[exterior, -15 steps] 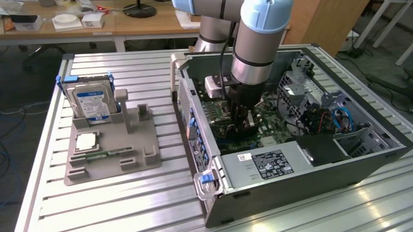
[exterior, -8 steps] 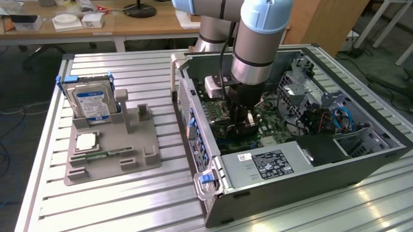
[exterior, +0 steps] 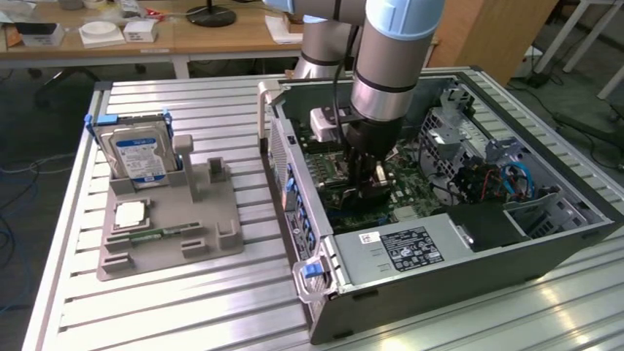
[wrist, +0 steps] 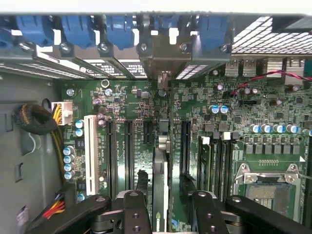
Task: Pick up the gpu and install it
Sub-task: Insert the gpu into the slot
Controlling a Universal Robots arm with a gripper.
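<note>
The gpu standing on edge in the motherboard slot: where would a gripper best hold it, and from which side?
Grip the gpu by its exposed upper edge, coming straight down from the case's open side: the card stands edge-up between neighbouring slots, so probably just its thin faces fit between the gripper fingers.

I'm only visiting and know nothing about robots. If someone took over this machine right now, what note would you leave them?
Gripper: inside the case, jaws open, one on each side of the gpu, not touching it.
Gpu: standing on edge in a motherboard slot, bracket end towards the case's slotted wall.
Done: the gpu is picked up, placed in the slot and let go.
Left: confirm it is pushed fully home, which these views don't settle.
Elsewhere: the hard drive stands in the tray outside the case.
</note>
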